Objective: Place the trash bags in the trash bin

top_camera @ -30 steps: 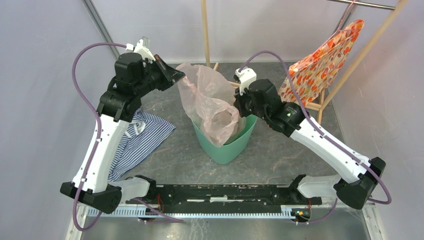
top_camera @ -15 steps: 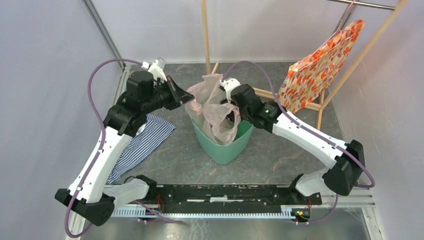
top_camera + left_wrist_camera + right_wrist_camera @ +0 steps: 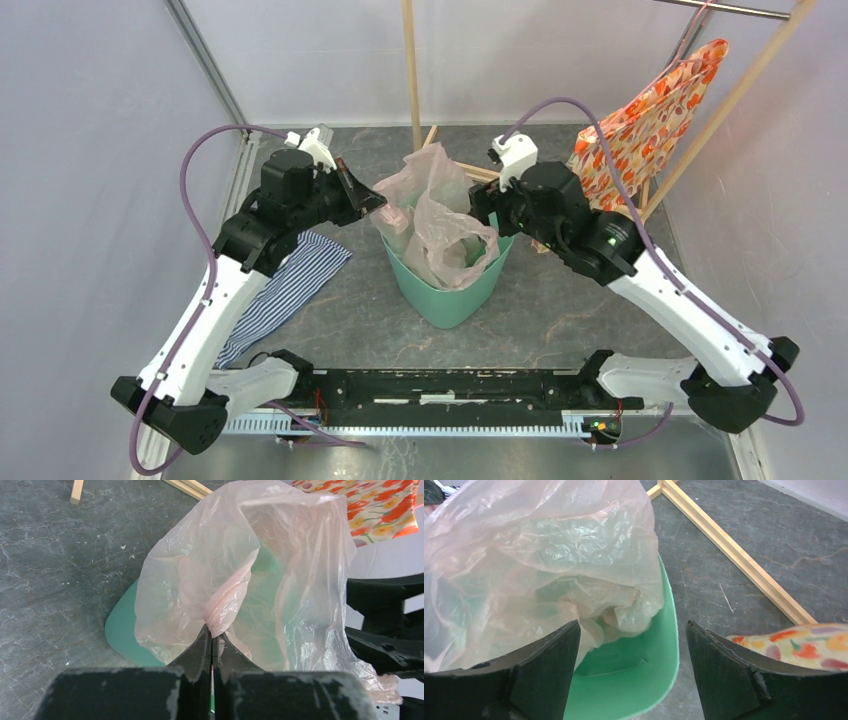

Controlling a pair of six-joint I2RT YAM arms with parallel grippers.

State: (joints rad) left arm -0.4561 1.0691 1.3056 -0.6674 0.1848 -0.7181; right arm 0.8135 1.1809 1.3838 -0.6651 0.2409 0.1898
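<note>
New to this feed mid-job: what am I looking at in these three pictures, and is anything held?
Two robot arms are bolted at the near edge of a table. The wide picture looks down from above and behind them; the other two come from cameras on each wrist, so the black wedges there are that arm's own fingers. A green bin stands in the middle, a thin pink bag partly inside, bulging above the rim. The left gripper is shut, pinching a fold of the bag. The right gripper is open beside the bag, holding nothing. A striped cloth lies on the left; an orange flowered bag hangs back right.
</note>
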